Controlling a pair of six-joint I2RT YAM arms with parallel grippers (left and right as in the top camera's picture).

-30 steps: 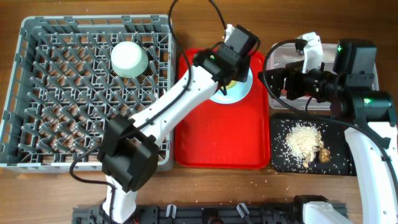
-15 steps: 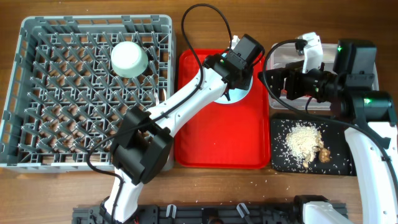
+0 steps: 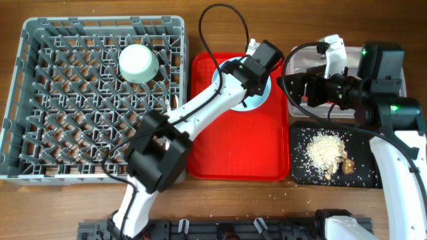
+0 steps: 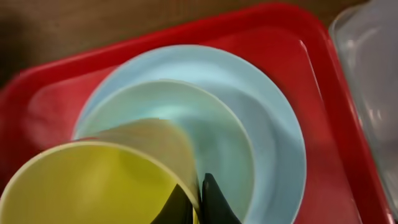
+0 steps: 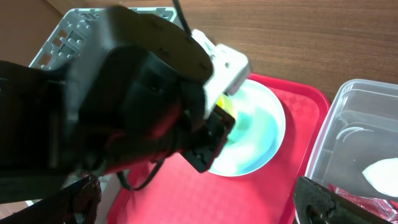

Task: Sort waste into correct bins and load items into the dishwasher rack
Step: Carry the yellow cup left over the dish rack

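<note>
Left end effector (image 4: 198, 200) pinches the rim, the likeliest hold, of a small yellow plastic cup (image 4: 93, 180), seemingly light and slick, on a round light blue plate (image 4: 273, 124) at the far end of the bright red tray (image 4: 43, 93); right end effector (image 5: 202, 200) gapes empty beside it.

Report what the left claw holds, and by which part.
The left claw pinches the yellow cup by its rim, one finger inside, one outside.

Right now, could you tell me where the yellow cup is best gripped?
Pinch the thin rim of the yellow cup from above, one finger inside, one outside: it stands mouth-up on the light blue plate, where the left gripper pinches it.
</note>
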